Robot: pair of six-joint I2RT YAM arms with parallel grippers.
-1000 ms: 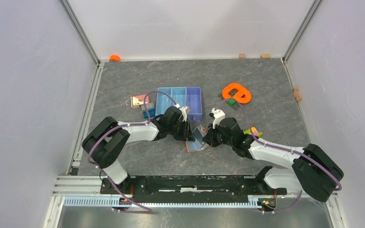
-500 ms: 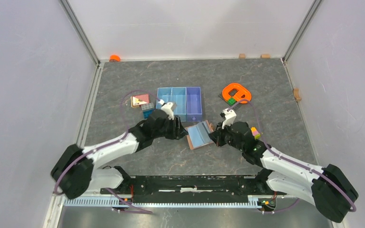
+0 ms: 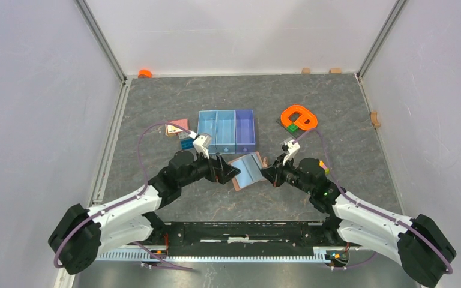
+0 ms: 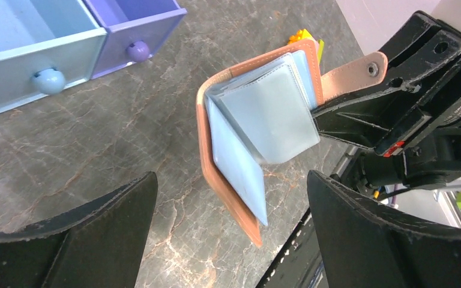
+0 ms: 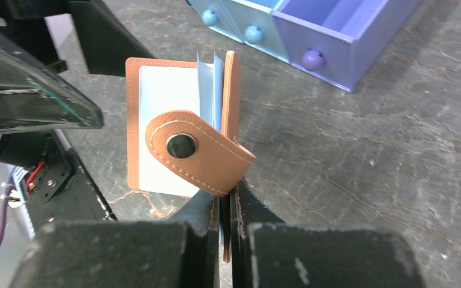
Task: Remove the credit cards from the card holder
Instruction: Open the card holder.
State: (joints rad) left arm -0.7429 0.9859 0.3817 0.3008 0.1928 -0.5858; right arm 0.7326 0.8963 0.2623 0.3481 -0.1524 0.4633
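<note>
The card holder [image 3: 249,169] is a salmon-brown wallet with grey-blue inner pockets, held open in the air between the two arms. In the left wrist view the card holder [image 4: 258,120] fans its pockets toward me, and its lower edge hangs above the stone surface. My right gripper [image 3: 270,174] is shut on the cover's edge just below the closure tab [image 5: 195,150]; the right wrist view shows the thin leather edge pinched between the jaws of the right gripper [image 5: 228,195]. My left gripper [image 3: 228,171] is open wide just left of the wallet, touching nothing. The credit cards are hidden.
A blue three-compartment tray [image 3: 227,131] stands just behind the wallet. Small bricks and a pink block [image 3: 179,128] lie left of it. An orange ring [image 3: 299,116] with a green brick sits at the back right. A yellow brick [image 3: 322,164] lies beside the right arm.
My left gripper let go, opened wide and drew back to the left. The wallet now spreads open, held only by the right gripper, which rose.
</note>
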